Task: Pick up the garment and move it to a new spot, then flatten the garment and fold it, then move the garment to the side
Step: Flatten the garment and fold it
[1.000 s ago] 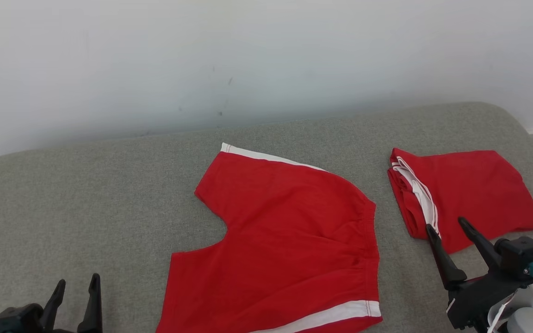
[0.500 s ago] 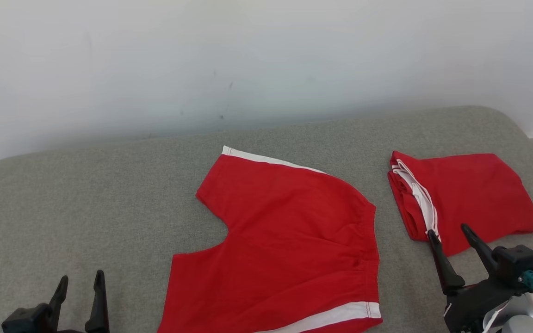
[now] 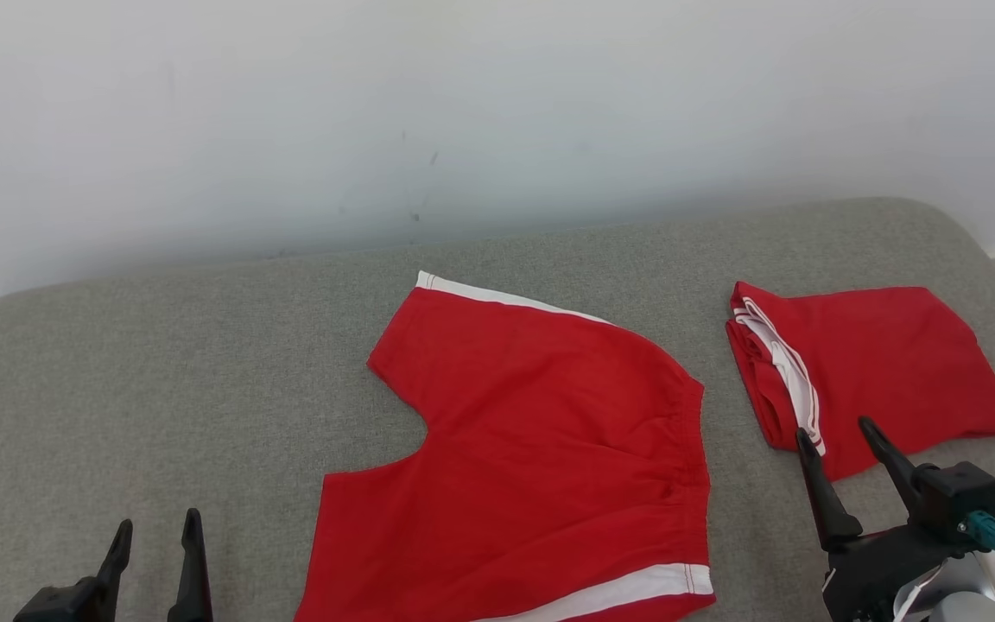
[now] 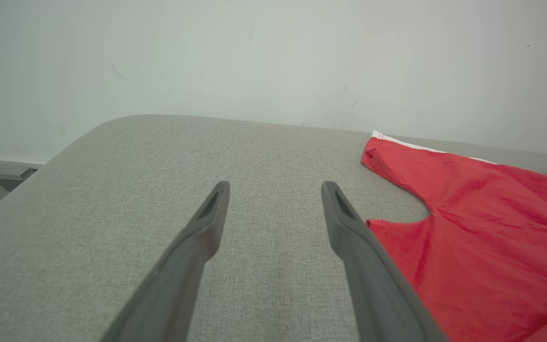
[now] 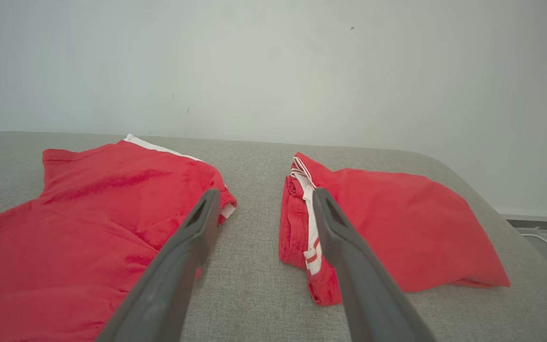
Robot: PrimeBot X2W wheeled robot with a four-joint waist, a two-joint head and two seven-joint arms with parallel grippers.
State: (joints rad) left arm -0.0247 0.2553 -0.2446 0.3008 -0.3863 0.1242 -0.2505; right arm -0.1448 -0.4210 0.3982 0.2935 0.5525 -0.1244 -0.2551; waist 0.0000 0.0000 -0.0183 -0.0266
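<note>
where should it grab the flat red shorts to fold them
Probably the far, white-striped edge: left gripper at the leg-hem corner, right gripper at the waistband corner, jaws coming down from above. The flat red shorts lie spread flat, so only edges offer cloth to pinch.

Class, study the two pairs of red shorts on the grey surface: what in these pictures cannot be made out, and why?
- Flat shorts: near hem cut off by the head view's bottom edge.
- Folded shorts: inner layers hidden under the top layer; near edge partly behind the right gripper, head view.
- Left gripper: base cut off by the head view's bottom edge.
</note>
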